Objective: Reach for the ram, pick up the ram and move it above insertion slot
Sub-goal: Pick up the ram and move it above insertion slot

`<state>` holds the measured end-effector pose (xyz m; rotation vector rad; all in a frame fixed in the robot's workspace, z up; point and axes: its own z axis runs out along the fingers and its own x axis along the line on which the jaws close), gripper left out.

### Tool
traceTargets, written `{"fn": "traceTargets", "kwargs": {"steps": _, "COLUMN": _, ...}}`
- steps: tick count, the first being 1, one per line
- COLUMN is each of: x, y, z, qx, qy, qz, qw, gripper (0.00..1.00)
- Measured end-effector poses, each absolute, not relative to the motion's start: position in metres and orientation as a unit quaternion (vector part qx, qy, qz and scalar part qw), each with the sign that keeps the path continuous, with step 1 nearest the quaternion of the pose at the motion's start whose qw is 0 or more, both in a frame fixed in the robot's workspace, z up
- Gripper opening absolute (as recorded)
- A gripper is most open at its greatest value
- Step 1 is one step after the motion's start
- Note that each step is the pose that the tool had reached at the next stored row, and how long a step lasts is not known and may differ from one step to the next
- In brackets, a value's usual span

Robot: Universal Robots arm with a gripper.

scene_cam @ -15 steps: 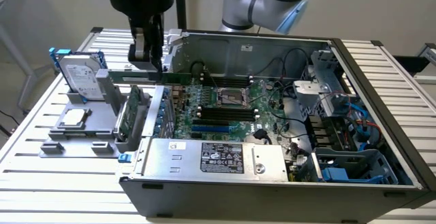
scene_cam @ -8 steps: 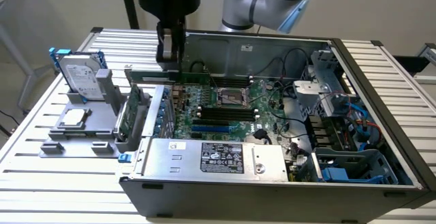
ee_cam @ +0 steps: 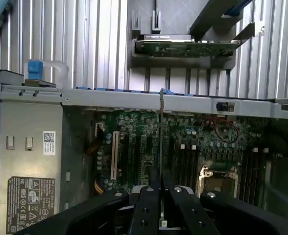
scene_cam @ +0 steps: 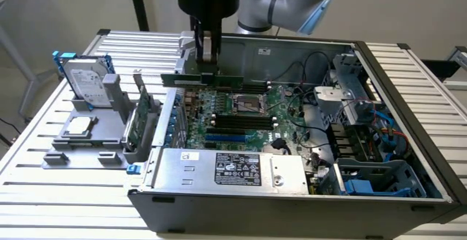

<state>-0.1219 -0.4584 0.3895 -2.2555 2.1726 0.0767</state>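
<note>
My gripper (scene_cam: 205,71) is shut on the ram (scene_cam: 202,80), a thin green stick held level in the air over the open computer case, above the motherboard's back part. In the wrist view the ram (ee_cam: 161,132) shows edge-on as a thin line rising from between the dark fingers (ee_cam: 145,208). The insertion slots (scene_cam: 241,121), several parallel black sockets, lie just in front of the CPU socket (scene_cam: 250,103). Seen from the wrist, these slots (ee_cam: 185,164) run parallel to the ram and sit slightly to one side of it, toward the CPU socket (ee_cam: 217,177).
A grey parts rack (scene_cam: 87,136) on the exterior view's left holds a hard drive (scene_cam: 86,84), a CPU (scene_cam: 79,125) and an upright green expansion card (scene_cam: 142,117). The power supply (scene_cam: 233,169) fills the case's front. Cables and a blue drive cage (scene_cam: 372,180) crowd the right.
</note>
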Motion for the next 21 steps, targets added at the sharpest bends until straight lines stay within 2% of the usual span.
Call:
{"fn": "traceTargets", "kwargs": {"steps": 12, "x": -0.091, "y": -0.42, "z": 0.374, "qx": -0.72, "qy": 0.694, "qz": 0.025, "qw": 0.004, "gripper": 0.13}}
{"fn": "traceTargets", "kwargs": {"steps": 21, "x": -0.063, "y": -0.406, "z": 0.364, "qx": -0.72, "qy": 0.694, "qz": 0.024, "qw": 0.005, "gripper": 0.13}}
